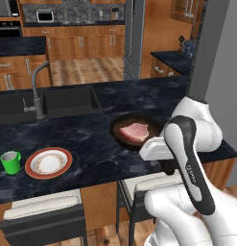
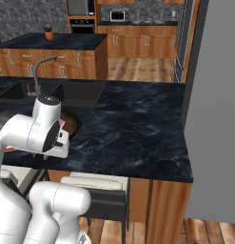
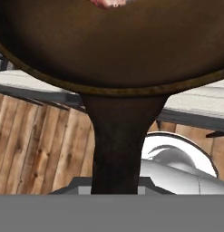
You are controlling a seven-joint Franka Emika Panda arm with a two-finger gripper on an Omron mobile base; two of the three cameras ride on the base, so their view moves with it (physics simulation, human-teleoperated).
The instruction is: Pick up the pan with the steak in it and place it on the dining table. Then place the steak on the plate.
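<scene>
While tool (image 1: 164,161) grips pan (image 1: 134,130), lettering unreadable.

From behind the arm, at its left and its right, we look forward and down at the dining table (image 1: 91,158), which both base views share. Our hand view sits very near the pan (image 3: 113,54), its handle toward 6 o'clock.
</scene>
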